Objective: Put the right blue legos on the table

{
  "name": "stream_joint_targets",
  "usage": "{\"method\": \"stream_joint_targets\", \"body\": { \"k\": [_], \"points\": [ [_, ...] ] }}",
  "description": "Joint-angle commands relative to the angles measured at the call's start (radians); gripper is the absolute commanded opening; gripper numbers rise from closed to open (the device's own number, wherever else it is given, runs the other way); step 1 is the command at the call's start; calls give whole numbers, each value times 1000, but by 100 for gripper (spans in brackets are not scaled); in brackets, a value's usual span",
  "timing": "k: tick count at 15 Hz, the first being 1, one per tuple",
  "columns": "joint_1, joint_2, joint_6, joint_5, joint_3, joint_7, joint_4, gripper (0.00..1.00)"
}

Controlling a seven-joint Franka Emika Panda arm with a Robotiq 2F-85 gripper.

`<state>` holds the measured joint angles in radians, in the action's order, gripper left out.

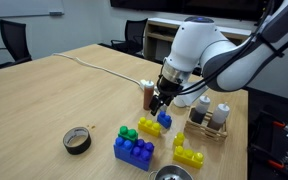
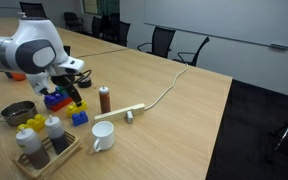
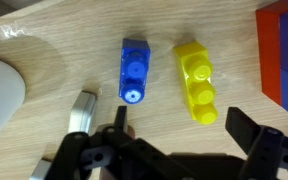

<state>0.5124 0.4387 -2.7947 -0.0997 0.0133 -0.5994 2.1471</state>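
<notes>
The small dark-blue studded plastic brick [image 3: 133, 72] lies on the light-brown wooden table [image 3: 54, 70] beside 1 yellow studded brick [image 3: 197, 80]. The gripper [image 3: 177, 122] hangs released nearby, so placing seems done.

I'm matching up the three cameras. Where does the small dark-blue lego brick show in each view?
Exterior view: the small dark-blue brick sits right of centre, under the gripper.
Exterior view: the brick is left of centre, below the gripper.
Wrist view: the brick is upper middle, left of a yellow brick.
Shared landmark: the open gripper close by it.
</notes>
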Motion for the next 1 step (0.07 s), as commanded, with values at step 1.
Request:
{"method": "stream_joint_targets", "body": {
  "k": [1],
  "points": [
    [-9, -1, 1, -6, -8, -2, 0, 100]
  ]
}}
